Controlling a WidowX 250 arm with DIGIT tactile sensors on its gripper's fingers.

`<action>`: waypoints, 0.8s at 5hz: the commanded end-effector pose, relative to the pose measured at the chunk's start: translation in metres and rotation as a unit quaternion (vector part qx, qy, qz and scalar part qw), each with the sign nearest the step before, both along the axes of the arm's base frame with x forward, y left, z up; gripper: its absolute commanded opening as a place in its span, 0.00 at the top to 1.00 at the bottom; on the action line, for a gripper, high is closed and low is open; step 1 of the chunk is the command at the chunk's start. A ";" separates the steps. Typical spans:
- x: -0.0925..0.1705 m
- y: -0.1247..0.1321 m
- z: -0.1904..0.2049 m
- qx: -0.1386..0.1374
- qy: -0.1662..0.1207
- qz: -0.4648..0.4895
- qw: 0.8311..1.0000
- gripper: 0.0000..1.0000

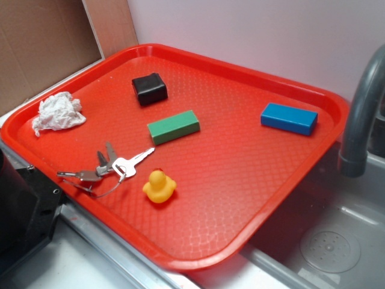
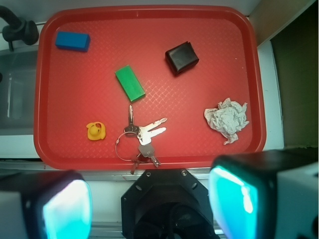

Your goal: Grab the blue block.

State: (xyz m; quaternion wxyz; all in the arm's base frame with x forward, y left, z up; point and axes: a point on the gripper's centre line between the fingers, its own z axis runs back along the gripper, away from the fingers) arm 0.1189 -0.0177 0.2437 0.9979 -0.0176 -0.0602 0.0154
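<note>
Claw (image 2: 149, 199) is hanging wide open and empty high over the tray's (image 2: 149, 159) near rim, so in crossing to the block (image 2: 72, 41), lying alone in the far corner by the faucet (image 2: 17, 30), it can stay well clear of the keys (image 2: 142, 135) and green block (image 2: 130, 83).

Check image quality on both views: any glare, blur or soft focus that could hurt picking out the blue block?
Exterior: even, soft light, faint shadows, blue block sharp against the red tray. Wrist: tray contents in focus, blue block crisp; the gripper fingers at the bottom edge are blurred, with bright cyan glow.
</note>
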 end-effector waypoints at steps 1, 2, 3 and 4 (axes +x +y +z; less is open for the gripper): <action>0.000 0.000 0.000 0.000 0.000 0.000 1.000 0.00; 0.050 -0.002 -0.043 0.039 0.006 -0.125 0.991 0.00; 0.084 -0.025 -0.062 0.056 -0.030 -0.238 0.969 0.00; 0.106 -0.044 -0.079 0.037 -0.090 -0.349 0.932 0.00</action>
